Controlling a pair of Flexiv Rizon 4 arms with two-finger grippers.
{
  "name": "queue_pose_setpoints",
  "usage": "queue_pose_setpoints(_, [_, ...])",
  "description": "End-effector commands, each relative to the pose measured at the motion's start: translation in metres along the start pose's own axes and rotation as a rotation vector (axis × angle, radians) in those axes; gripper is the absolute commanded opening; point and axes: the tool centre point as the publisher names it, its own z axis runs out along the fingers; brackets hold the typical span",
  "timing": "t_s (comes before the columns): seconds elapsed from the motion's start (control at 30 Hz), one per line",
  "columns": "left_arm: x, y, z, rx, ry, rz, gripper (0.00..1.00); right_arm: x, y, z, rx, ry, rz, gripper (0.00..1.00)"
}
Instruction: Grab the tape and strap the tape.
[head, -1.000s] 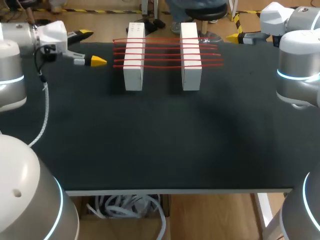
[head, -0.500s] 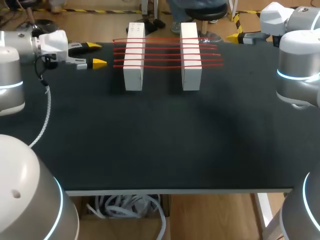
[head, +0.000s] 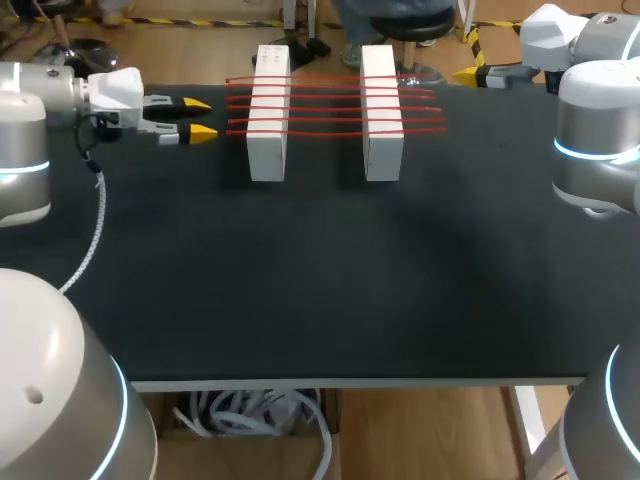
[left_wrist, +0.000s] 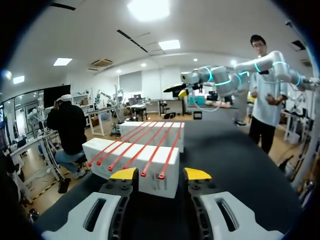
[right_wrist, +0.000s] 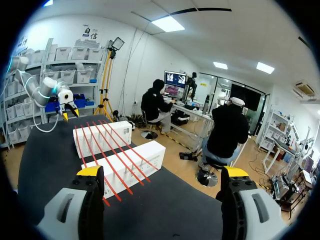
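Two white blocks (head: 268, 130) (head: 382, 135) stand side by side at the table's far middle. Several thin red tape strands (head: 330, 105) run across both of them. My left gripper (head: 200, 117) hovers just left of the strands' ends, level with them; it is open, fingers fairly close, nothing between them. From the left wrist the strands' ends (left_wrist: 150, 150) lie on the nearer block (left_wrist: 155, 175), just ahead of that gripper (left_wrist: 160, 173). My right gripper (head: 478, 75) stays at the far right, beyond the blocks, wide open and empty (right_wrist: 162, 171).
The black table (head: 320, 280) stretches from the blocks to its front edge. My other arm's gripper (left_wrist: 180, 91) shows beyond the blocks in the left wrist view. White cables hang below the front edge.
My left gripper's fingers have drawn much closer together, and it has shifted slightly right toward the strand ends. The right arm has not moved.
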Motion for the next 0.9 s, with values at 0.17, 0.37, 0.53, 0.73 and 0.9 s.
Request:
queue_pose_setpoints(0.17, [-0.005,0.010,0.010,0.017,0.027,0.001,0.25,0.000,0.000,0.000,0.000,0.000,0.000,1.00])
queue_pose_setpoints(0.37, [-0.004,0.013,0.014,0.027,0.037,0.004,0.24,0.000,0.000,0.000,0.000,0.000,0.000,1.00])
queue_pose_setpoints(0.53, [-0.003,0.016,0.017,0.024,0.048,0.003,0.25,0.000,0.000,0.000,0.000,0.000,0.000,1.00])
queue_pose_setpoints(0.73, [-0.003,0.018,0.019,0.021,0.055,0.001,0.27,0.000,0.000,0.000,0.000,0.000,0.000,1.00])
queue_pose_setpoints(0.9, [-0.003,0.019,0.022,0.022,0.061,-0.001,0.29,0.000,0.000,0.000,0.000,0.000,0.000,1.00])
